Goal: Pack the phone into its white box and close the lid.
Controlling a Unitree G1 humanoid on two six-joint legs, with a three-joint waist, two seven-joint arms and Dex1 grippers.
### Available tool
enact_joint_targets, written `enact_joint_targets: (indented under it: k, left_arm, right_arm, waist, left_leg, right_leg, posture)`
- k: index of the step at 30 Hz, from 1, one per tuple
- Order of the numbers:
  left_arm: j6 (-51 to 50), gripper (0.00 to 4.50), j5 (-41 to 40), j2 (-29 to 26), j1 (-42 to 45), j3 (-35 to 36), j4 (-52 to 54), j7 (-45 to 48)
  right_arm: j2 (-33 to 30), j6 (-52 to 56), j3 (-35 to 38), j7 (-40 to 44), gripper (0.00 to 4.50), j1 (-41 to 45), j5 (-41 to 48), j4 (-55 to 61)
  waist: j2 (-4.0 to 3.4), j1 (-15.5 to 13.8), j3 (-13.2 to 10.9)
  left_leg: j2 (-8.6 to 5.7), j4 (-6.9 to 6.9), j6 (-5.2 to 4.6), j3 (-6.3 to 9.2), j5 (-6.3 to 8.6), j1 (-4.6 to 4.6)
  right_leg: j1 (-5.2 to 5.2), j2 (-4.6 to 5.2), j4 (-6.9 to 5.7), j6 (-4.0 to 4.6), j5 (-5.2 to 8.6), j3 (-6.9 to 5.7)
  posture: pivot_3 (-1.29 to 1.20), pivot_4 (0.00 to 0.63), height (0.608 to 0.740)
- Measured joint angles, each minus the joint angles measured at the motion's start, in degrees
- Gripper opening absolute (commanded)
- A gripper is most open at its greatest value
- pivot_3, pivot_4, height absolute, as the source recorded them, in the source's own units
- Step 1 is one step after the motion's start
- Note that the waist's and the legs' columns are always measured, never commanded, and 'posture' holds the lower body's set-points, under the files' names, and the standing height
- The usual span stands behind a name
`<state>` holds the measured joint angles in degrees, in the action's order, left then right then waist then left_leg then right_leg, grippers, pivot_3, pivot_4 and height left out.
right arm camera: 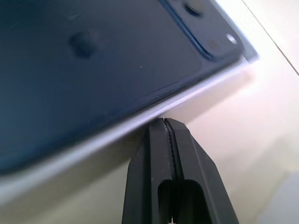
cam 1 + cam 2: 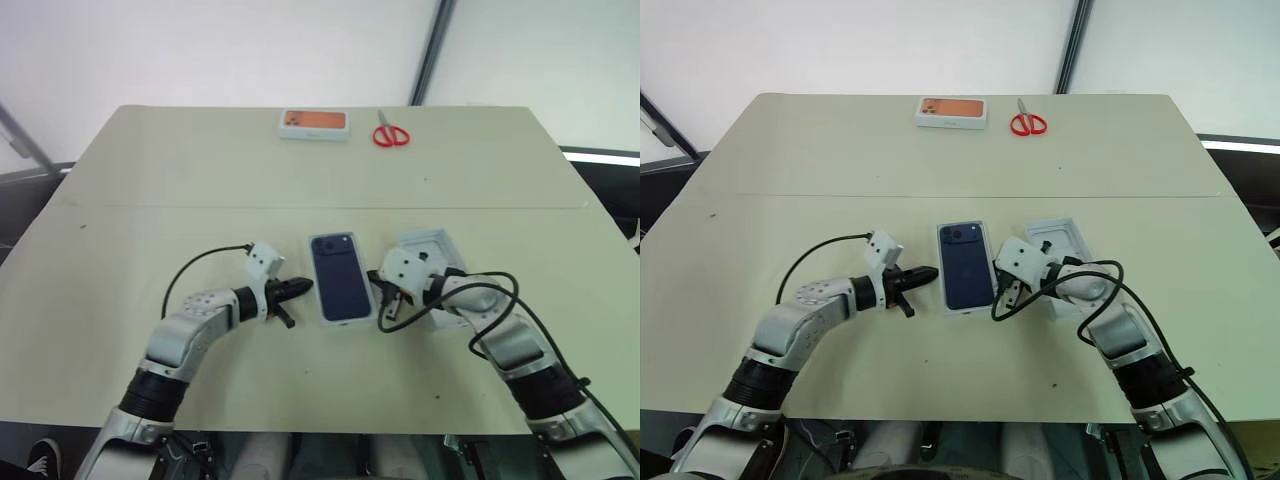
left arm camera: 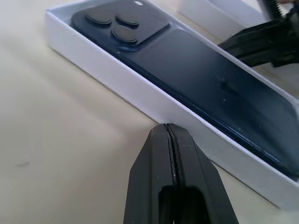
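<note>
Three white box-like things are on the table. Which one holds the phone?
The shallow white tray between the two grippers: the dark navy-blue phone lies in it. The deeper white lid beside it lies open-side up, and the orange-pictured closed box sits at the far edge.

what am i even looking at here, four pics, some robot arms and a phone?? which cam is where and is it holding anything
It is a humanoid robot at a table. The two wide pictures come from the twin cameras in its head, looking down over its arms. The two close-ups come from a camera on each wrist, looking along that hand's two black fingers.

On the table a dark blue phone lies camera side up in its shallow white box. The lid lies open beside it, under the right arm. At the far edge sit a closed box with an orange picture and red scissors.

The left hand and right hand are both shut, one at each long side of the box. Neither holds anything.
</note>
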<state>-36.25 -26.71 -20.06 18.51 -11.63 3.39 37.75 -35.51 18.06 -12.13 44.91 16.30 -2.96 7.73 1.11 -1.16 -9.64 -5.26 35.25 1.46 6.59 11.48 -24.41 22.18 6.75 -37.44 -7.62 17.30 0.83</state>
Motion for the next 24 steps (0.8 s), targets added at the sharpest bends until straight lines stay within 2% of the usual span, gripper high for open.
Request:
enact_joint_targets:
  k: [10,17,24]
  left_arm:
    - [0.2,0.03,2.8,6.6,6.1,-2.2,-7.1,2.2]
    - [1.6,0.03,4.4,7.2,6.5,-2.3,-8.0,3.5]
    - [1.9,0.03,4.8,5.2,7.4,-0.5,-8.4,4.5]
  right_arm:
    - [-4.4,1.7,6.0,0.3,0.00,-6.1,1.5,3.7]
    - [-4.4,2.5,6.7,0.4,0.00,-6.1,1.8,3.7]
    - [-4.9,3.4,6.7,2.1,0.00,-5.1,2.7,3.8]
  waist:
    - [0.00,0.3,0.0]
    - [0.00,0.4,0.0]
    - [-0.01,0.6,0.0]
  left_leg:
    - [0.03,0.00,-0.01,-0.01,-0.01,0.00]
    - [0.05,-0.02,0.00,-0.01,-0.01,0.00]
    - [0.09,-0.06,0.00,-0.02,-0.01,-0.01]
  right_leg:
    - [-0.12,-0.02,0.00,-0.01,0.00,-0.05]
    - [-0.09,-0.03,-0.01,-0.01,0.00,-0.04]
    - [-0.03,-0.07,-0.02,-0.01,0.00,-0.03]
  posture:
    - [0.00,0.150,0.740]
    - [0.00,0.150,0.740]
    - [0.00,0.150,0.740]
